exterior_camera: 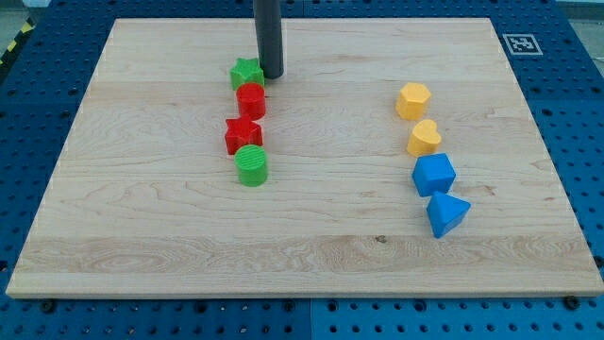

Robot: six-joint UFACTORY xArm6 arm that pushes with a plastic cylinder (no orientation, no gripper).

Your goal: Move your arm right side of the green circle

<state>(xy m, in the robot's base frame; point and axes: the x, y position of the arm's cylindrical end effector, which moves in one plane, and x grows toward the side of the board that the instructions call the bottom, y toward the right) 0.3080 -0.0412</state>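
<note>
The green circle (252, 164) lies left of the board's middle, at the bottom of a column of blocks. Above it sit a red star (243, 135), a red cylinder (251, 99) and a green star (246, 74). My tip (272, 75) rests on the board just right of the green star, close to touching it. It is well above the green circle and slightly to its right.
On the view's right stands another column: a yellow hexagon (413, 100), a yellow heart (424, 138), a blue cube-like block (433, 175) and a blue triangle (446, 213). The wooden board (311, 255) ends at blue pegboard all around.
</note>
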